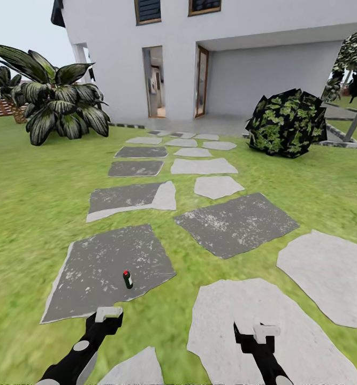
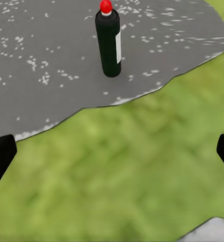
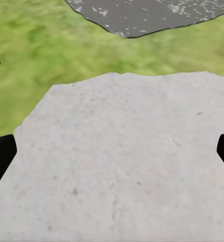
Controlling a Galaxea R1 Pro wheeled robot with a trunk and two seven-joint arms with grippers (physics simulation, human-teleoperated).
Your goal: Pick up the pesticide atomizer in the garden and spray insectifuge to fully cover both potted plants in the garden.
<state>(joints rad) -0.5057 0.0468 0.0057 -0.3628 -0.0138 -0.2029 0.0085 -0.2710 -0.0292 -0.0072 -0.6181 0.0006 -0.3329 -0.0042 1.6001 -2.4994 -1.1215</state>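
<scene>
A slim dark green spray bottle (image 1: 127, 279) with a red cap stands upright on a speckled grey stepping stone (image 1: 92, 267); both the left gripper (image 1: 107, 316) and right gripper (image 1: 256, 334) are spread, holding nothing.

Dark green atomizer (image 2: 109, 43), red cap, white label

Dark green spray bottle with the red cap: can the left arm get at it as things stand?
Probably yes. The dark green spray bottle stands upright on the dark grey stepping stone, just ahead of the left gripper, jaws open, nothing between.
</scene>
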